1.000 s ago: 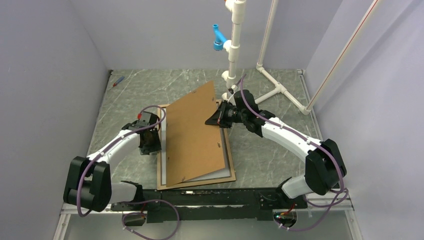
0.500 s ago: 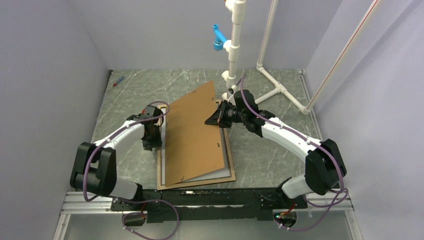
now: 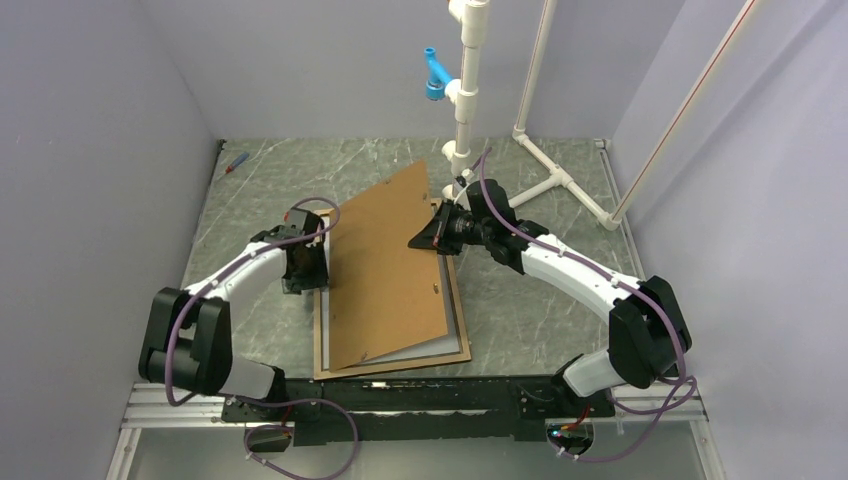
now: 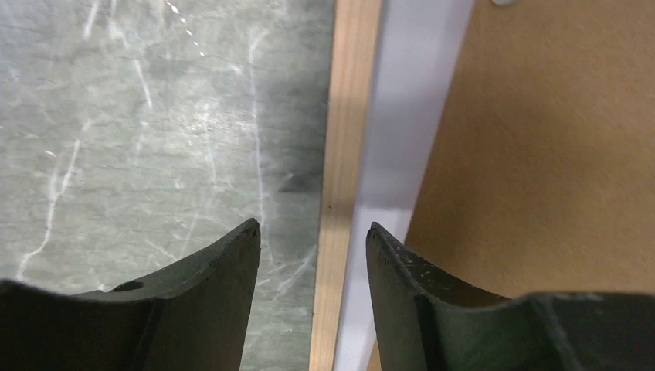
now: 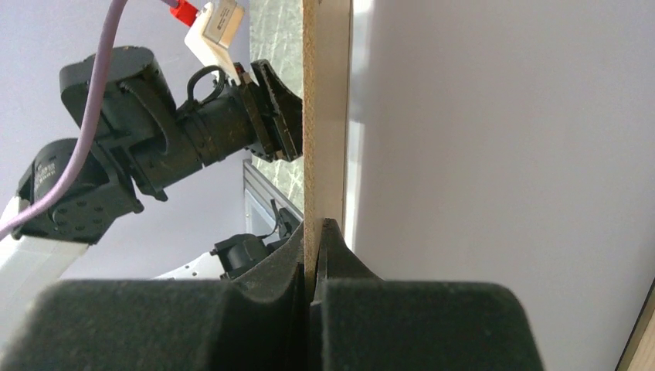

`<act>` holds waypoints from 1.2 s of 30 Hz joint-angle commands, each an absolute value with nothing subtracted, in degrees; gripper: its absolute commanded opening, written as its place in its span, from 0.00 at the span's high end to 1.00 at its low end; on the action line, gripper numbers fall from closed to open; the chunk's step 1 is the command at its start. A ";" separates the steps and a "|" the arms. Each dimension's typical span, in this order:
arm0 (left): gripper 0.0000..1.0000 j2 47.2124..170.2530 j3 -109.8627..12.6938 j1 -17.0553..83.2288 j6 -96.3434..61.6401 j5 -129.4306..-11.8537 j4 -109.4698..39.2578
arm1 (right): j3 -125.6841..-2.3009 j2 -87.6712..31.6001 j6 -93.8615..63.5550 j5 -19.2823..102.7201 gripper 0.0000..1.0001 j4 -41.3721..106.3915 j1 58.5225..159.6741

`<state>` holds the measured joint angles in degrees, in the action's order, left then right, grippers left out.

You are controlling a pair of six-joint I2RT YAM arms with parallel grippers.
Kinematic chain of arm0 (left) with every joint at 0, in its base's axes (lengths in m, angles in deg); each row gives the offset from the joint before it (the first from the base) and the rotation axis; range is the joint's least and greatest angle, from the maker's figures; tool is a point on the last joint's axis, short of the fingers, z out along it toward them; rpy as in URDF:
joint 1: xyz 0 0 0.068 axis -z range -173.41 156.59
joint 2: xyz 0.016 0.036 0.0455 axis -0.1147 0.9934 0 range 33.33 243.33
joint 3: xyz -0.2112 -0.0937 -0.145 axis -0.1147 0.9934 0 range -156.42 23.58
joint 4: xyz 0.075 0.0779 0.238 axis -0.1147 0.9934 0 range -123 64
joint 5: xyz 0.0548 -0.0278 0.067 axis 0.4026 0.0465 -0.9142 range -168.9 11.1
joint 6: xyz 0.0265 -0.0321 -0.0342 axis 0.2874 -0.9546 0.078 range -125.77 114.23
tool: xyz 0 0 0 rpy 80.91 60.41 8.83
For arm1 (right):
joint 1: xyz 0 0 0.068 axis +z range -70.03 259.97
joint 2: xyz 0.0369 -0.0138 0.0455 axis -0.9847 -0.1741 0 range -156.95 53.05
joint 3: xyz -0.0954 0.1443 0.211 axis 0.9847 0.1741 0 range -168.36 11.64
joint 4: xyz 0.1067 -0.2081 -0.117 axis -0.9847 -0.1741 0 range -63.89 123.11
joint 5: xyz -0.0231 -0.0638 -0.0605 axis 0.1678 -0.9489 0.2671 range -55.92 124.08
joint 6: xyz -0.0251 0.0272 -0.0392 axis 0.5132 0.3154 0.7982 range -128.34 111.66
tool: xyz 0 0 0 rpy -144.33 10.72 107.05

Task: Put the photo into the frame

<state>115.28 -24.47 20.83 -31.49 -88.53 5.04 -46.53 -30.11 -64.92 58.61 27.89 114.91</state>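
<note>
A large thin-railed rectangular picture frame of light brown wood (image 3: 390, 368) lies flat on the grey-green marbled table (image 3: 260, 200), its long sides running away from the arm bases. Inside the frame's rails lies the photo, a large rectangular print with its plain white reverse up (image 3: 425, 350). It shows as a pale strip along the frame's left rail and a wedge at the frame's near end. A plain brown rectangular backing board (image 3: 385, 270) slants over the frame. Its left edge is down along the frame's left side, and its right edge is raised. The right gripper (image 5: 315, 232) is pinched tight on the board's right edge, above the frame's far right corner, with the board's thin edge clamped between its two black fingers (image 5: 278, 270). The left gripper (image 4: 312, 229) hangs over the frame's left rail with its jaws apart and nothing held. One finger is over the table outside the frame and the other is over the white strip inside it. Whether the tips touch the rail cannot be told. A white plastic pipe stand with a blue fitting (image 3: 465, 110) rises beyond the frame's far end.
</note>
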 commanded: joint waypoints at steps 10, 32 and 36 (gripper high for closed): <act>0.70 117.04 -22.08 21.00 -30.55 -86.52 -0.74 | -49.14 -28.24 -64.69 58.87 1.00 37.55 114.42; 0.17 114.15 -28.35 20.99 -27.86 -90.76 4.06 | -47.22 -28.01 -62.90 56.83 1.00 37.04 114.78; 0.13 107.24 -27.31 21.00 -28.63 -88.97 4.73 | -46.32 -27.98 -63.25 56.14 1.00 38.09 114.94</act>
<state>114.40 -28.16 20.98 -27.36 -89.82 4.25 -45.87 -30.11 -63.80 57.59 28.57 114.98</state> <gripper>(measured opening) 0.861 0.021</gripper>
